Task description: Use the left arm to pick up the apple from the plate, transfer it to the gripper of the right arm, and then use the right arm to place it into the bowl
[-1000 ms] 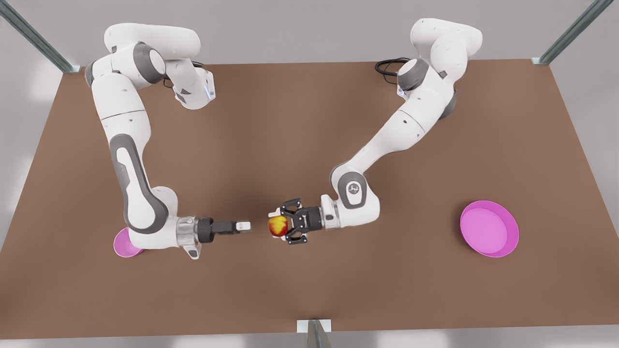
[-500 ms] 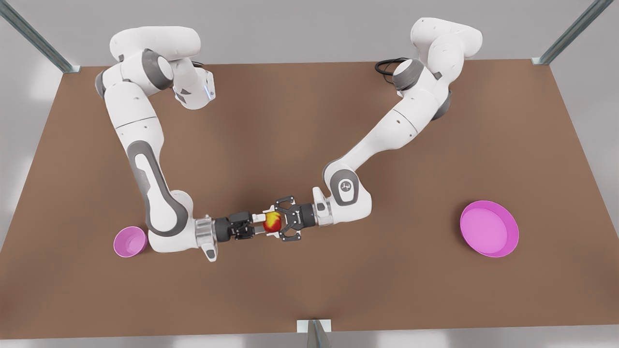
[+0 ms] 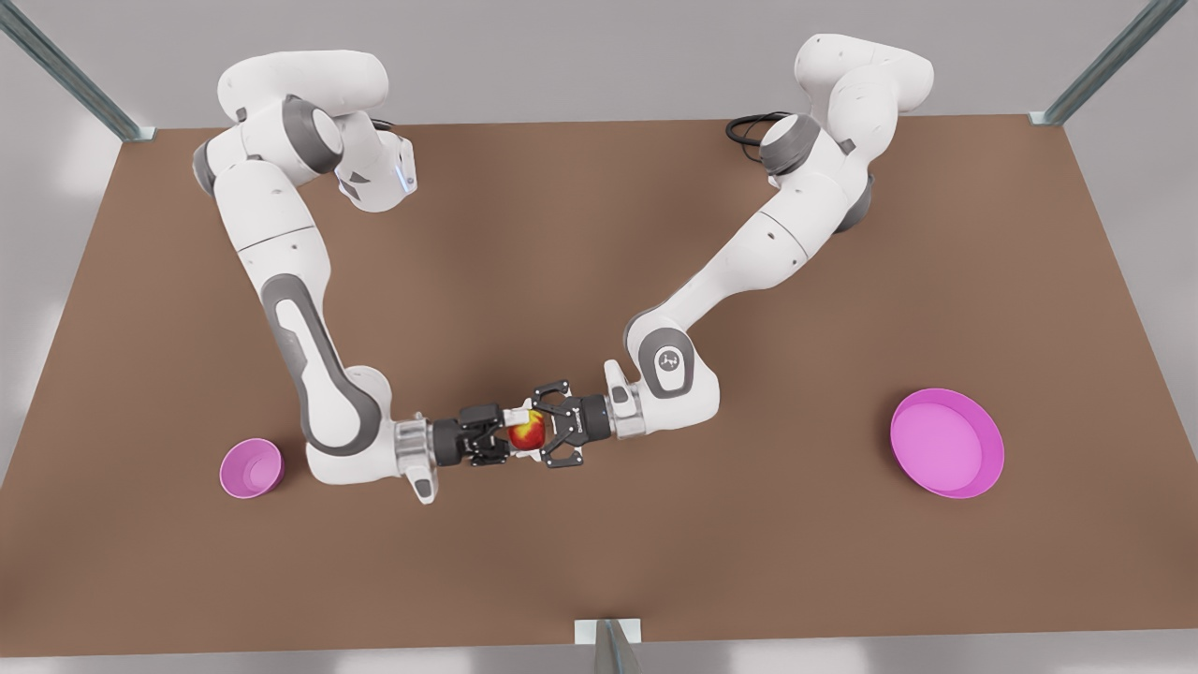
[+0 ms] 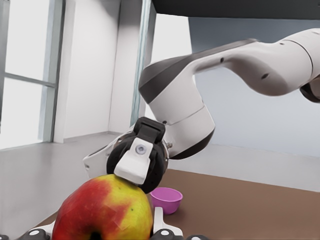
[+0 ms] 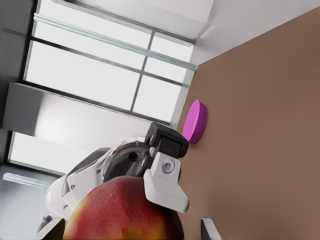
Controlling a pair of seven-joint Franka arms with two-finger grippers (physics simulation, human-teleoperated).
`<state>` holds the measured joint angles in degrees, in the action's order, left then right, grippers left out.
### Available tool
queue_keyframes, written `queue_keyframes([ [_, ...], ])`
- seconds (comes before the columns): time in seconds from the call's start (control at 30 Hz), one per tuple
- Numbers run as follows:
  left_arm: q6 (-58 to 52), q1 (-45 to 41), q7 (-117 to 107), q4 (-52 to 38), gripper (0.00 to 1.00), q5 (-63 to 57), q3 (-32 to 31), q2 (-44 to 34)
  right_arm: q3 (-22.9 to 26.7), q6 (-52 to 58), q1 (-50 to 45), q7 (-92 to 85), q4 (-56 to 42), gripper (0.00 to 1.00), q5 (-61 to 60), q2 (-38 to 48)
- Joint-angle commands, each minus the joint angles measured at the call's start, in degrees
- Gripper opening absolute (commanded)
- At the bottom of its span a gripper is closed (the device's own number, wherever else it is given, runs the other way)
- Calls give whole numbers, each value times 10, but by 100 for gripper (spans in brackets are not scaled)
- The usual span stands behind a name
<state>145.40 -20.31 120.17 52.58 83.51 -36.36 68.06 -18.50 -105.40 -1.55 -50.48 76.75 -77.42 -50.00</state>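
Observation:
The red-and-yellow apple (image 3: 529, 430) hangs above the middle of the table, held between the two arms. My left gripper (image 3: 531, 432), on the arm at the front view's right, is shut on it. My right gripper (image 3: 513, 433) comes in from the front view's left. It is open, with one finger on either side of the apple (image 5: 120, 210). The left wrist view shows the apple (image 4: 102, 210) up close, a white right fingertip (image 4: 135, 162) above it and the bowl (image 4: 166, 198) behind. The plate (image 3: 945, 443) lies bare at the front view's right.
The small pink bowl (image 3: 252, 468) stands on the brown table (image 3: 599, 234) beside the right arm's wrist, at the front view's left. In the right wrist view the plate (image 5: 194, 121) shows far off behind the left gripper's fingertip (image 5: 165, 182). A metal bracket (image 3: 607, 637) sits at the table's near edge.
The right arm has swung toward the apple, uncovering the bowl. Its gripper has opened, and its fingers now flank the apple. The left gripper moved slightly toward the front view's left with the apple.

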Motion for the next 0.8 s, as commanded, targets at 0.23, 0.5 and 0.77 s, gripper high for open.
queue_keyframes([
  [0.23,-1,0,61,0,75,-1,0,-1,0,-9,-4,-65,2,69,-9,1],
  [0.5,4,1,58,1,100,0,0,-1,0,-6,0,-64,2,70,-8,1],
  [0.77,5,6,56,1,100,1,0,-6,7,25,26,-75,27,70,-2,1],
])
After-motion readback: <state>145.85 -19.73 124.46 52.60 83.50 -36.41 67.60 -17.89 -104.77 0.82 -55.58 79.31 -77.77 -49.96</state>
